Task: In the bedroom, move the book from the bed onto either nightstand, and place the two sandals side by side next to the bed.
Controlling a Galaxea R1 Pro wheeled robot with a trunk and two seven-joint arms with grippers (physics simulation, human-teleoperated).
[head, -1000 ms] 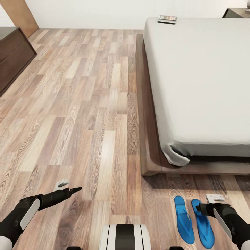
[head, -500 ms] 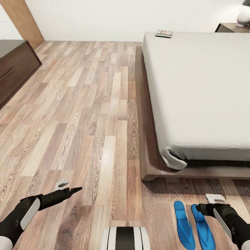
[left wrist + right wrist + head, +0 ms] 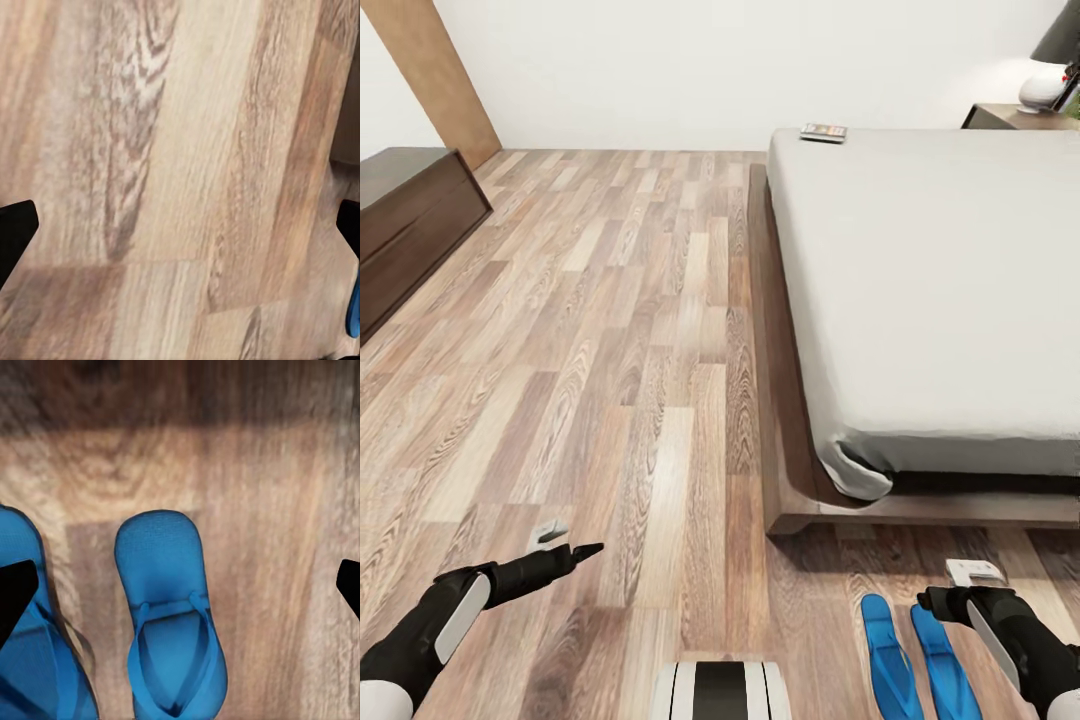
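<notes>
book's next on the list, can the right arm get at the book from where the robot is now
Probably not. The book lies at the far corner of the bed, while the right pincer hangs low past the foot of the bed, above the sandals. The whole mattress lies between; the base would likely have to move closer first.

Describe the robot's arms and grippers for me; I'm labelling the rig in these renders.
In the head view both arms are matte black with a white panel along each forearm. The left gripper has slim dark tapered fingers with a small grey piece above. The right gripper is blocky black, topped by a white-grey rectangular piece. No cables or markings are visible.
</notes>
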